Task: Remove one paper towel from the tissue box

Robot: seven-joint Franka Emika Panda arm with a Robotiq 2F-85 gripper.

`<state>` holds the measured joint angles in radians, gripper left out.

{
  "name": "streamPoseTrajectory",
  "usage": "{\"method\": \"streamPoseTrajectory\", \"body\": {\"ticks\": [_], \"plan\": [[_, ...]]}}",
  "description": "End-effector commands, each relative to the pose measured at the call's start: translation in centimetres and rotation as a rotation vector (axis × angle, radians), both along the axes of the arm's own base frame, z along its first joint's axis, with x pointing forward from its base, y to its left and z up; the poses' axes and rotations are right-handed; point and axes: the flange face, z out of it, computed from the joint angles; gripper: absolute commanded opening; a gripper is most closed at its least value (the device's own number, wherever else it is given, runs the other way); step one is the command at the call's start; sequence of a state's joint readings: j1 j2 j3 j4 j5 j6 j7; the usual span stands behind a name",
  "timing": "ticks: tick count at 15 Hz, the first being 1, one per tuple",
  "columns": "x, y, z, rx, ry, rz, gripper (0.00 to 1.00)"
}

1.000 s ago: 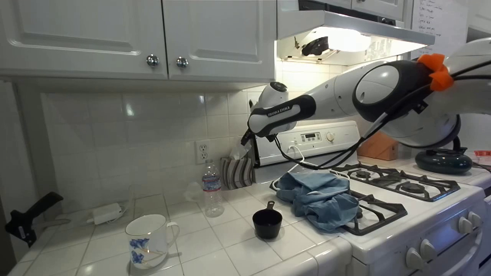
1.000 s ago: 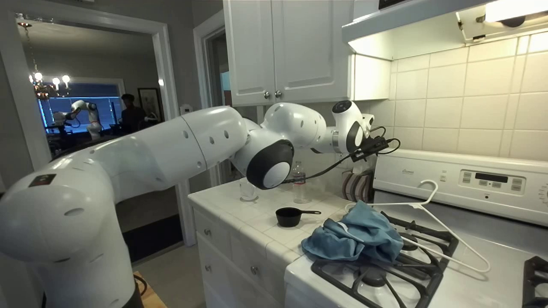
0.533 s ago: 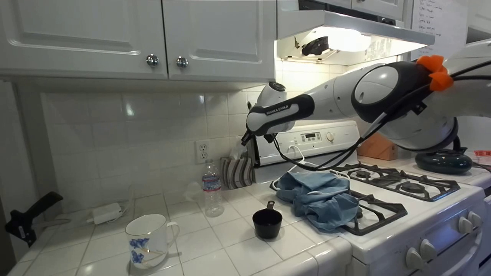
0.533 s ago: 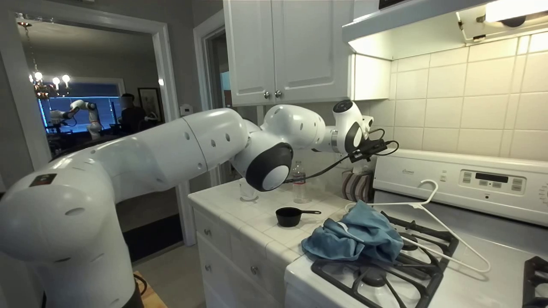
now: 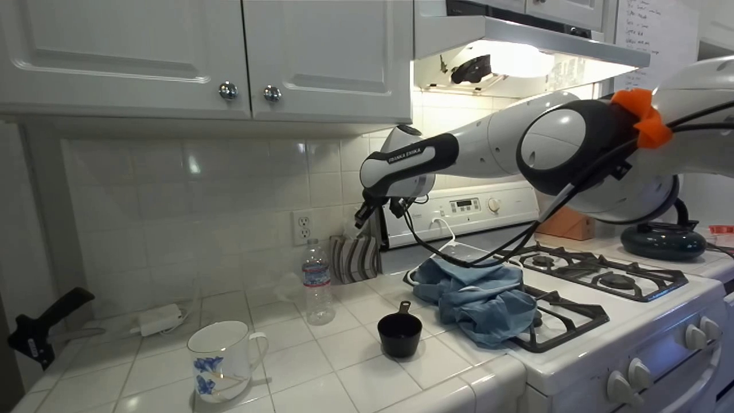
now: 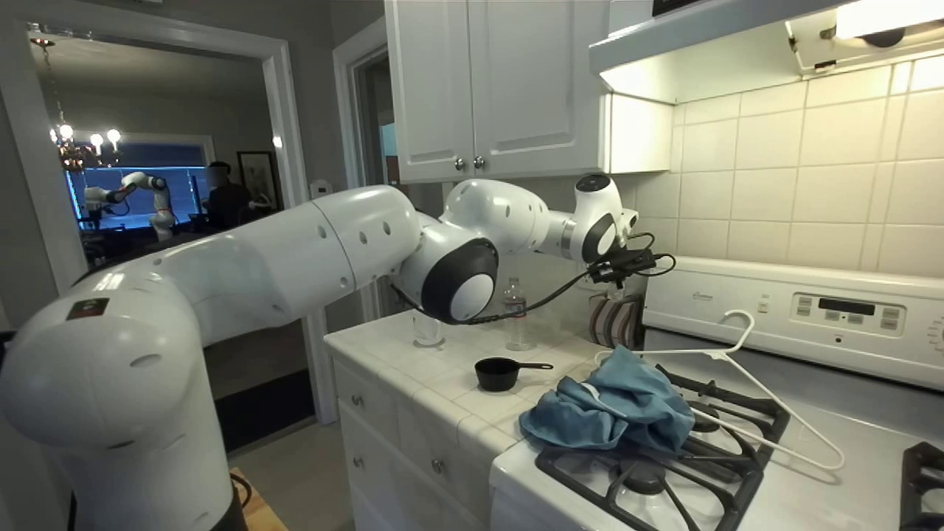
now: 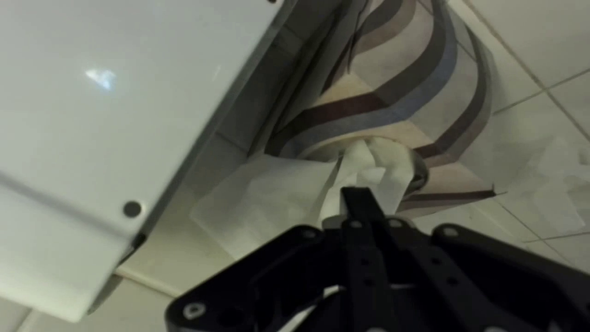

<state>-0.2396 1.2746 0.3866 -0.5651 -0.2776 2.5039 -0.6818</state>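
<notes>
The tissue box (image 5: 355,261) stands on the counter against the backsplash, striped in grey, brown and white. From its oval opening in the wrist view, white paper towel (image 7: 276,193) spreads to one side. Another fold of paper rises under the fingertips. My gripper (image 7: 362,196) is shut, its fingers together right over this paper. Whether any paper is pinched between them I cannot tell. In both exterior views the gripper (image 5: 360,219) points down just above the box top, and only a small part of the paper shows there.
A water bottle (image 5: 317,284) stands just in front of the box. The white stove (image 7: 115,92) rises close beside it. Farther forward are a black measuring cup (image 5: 399,332) and a floral mug (image 5: 225,361). Blue cloth (image 5: 476,298) and a white hanger (image 6: 774,398) lie on the stove.
The gripper has gone lower and a little away from the stove, its tips now nearer the box top. The paper above the box shows lower and smaller than before.
</notes>
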Motion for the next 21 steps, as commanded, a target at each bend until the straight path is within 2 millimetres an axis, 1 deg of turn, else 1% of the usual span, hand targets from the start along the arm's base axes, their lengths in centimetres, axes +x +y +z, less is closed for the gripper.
{"method": "streamPoseTrajectory", "body": {"ticks": [1, 3, 6, 11, 13, 16, 19, 21], "plan": [[0.2, 1.2, 1.2, -0.013, -0.001, -0.011, 0.0], [0.3, 2.0, 1.4, -0.013, -0.017, -0.002, 0.0], [0.5, 4.0, 1.3, -0.037, -0.05, 0.0, 0.0], [0.7, 6.8, 0.4, -0.021, -0.131, -0.079, 0.0], [0.7, 8.1, 0.0, -0.024, -0.148, -0.082, 0.0], [0.6, 11.3, -1.0, -0.051, -0.13, 0.02, 0.0], [0.5, 14.7, -1.2, -0.11, -0.11, 0.133, 0.0], [0.4, 16.2, -1.1, -0.144, -0.113, 0.195, 0.0]]}}
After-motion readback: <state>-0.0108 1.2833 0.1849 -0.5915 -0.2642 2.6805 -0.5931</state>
